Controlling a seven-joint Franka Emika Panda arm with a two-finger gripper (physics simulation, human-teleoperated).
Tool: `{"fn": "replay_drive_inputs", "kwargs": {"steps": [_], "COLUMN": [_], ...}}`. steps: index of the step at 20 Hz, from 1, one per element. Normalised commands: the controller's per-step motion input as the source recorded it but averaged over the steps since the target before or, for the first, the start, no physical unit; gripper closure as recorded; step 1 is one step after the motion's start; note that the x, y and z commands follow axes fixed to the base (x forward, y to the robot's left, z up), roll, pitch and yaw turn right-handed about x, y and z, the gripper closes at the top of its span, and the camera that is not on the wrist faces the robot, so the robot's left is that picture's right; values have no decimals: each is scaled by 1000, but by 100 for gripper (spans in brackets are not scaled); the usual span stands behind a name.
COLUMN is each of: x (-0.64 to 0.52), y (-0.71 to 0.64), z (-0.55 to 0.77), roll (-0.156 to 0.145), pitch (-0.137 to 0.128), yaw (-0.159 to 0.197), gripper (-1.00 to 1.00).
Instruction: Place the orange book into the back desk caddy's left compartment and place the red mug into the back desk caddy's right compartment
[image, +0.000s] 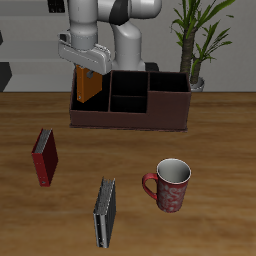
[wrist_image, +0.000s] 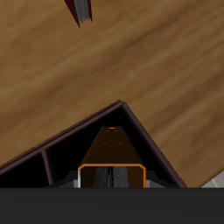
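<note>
My gripper (image: 88, 66) is shut on the orange book (image: 88, 86) and holds it upright, its lower part down inside the left compartment (image: 90, 100) of the back desk caddy (image: 130, 118). In the wrist view the orange book (wrist_image: 112, 164) hangs right over that dark-walled end section (wrist_image: 109, 140). The right compartment (image: 168, 96) is the caddy's wide section at its other end, with nothing in it. The red mug (image: 168, 186) stands upright on the table near the front edge, far from my gripper.
A dark red book (image: 44, 156) lies on the table in front of the caddy's left-compartment end. A grey-black book (image: 104, 212) lies near the front edge, beside the mug. A potted plant (image: 192, 40) stands behind the caddy.
</note>
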Motion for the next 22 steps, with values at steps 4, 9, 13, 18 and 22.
{"fn": "replay_drive_inputs", "kwargs": {"steps": [4,9,13,18,22], "x": [89,98,85,91,14], "y": [-103,-40,-51,-13,47], "z": [-47,-95,-126,-137,-4], "roll": [-18,13,25,7,7], "pitch": [42,43,62,77,4], "yaw": [-73,-39,-73,-32,14], "gripper": [100,100,-100,-100,-100]}}
